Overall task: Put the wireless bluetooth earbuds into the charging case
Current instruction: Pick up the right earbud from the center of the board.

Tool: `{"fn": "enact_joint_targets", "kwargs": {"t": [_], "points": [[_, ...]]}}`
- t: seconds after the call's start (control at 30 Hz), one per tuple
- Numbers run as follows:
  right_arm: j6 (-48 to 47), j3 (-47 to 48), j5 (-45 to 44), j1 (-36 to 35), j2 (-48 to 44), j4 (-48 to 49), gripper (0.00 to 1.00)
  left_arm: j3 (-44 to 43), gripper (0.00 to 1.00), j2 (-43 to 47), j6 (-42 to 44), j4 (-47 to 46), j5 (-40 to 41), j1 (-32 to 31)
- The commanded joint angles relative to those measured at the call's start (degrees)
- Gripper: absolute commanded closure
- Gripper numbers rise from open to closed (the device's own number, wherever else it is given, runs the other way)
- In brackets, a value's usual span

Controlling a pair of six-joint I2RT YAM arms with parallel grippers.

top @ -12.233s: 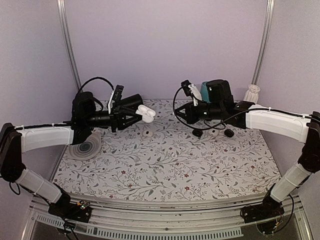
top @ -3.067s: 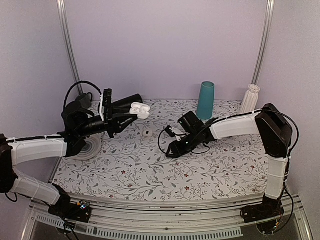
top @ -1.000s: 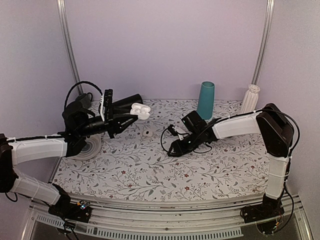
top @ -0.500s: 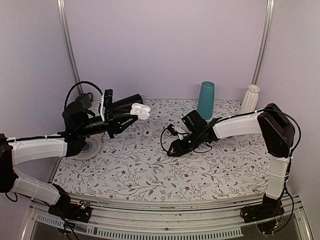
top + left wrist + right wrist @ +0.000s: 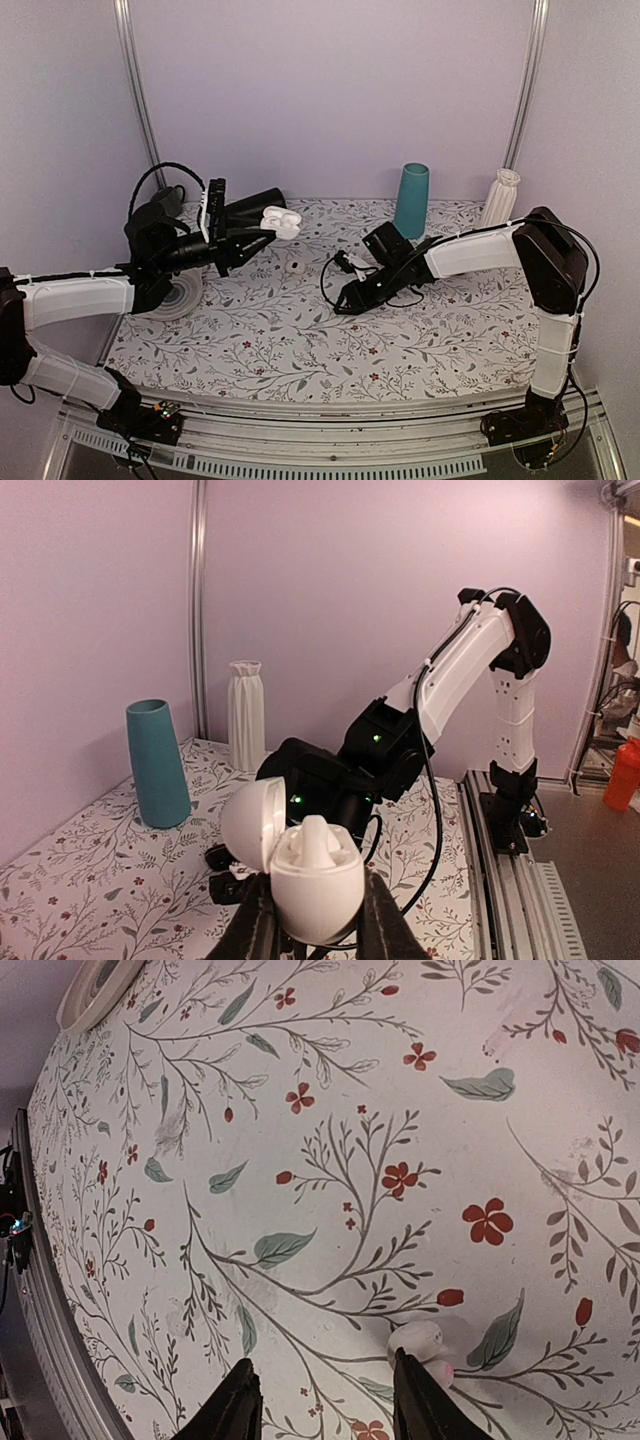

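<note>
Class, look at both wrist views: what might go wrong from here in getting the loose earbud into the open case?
1. The small white earbud lies off-centre in the open right hand, close against one finger; closing may flick it across the floral tablecloth.
2. The left hand pinches only the bottom of the glossy white rounded charging case; pressing an earbud in may tilt it.

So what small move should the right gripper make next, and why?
Probably slide the right gripper sideways until the small white plastic earbud lies centred between its open fingers. The earbud sits off centre, close to one finger, so closing here might only push it away.
</note>
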State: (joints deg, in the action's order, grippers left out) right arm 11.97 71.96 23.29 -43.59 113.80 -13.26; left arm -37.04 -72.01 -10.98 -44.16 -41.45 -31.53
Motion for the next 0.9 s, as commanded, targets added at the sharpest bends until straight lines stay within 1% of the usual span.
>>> {"fn": "enact_joint_targets", "kwargs": {"t": [0.0,0.87], "points": [[-0.2,0.14,1.0,-0.17,1.36,0.52,0.55,-1.2,1.0,-0.4,0.34,0.22,0.06,0.64],[0.17,-0.05,-1.09,0.6,2.08,0.92,0.55,-1.78,1.0,-1.04,0.61,0.39,-0.16,0.66]]}}
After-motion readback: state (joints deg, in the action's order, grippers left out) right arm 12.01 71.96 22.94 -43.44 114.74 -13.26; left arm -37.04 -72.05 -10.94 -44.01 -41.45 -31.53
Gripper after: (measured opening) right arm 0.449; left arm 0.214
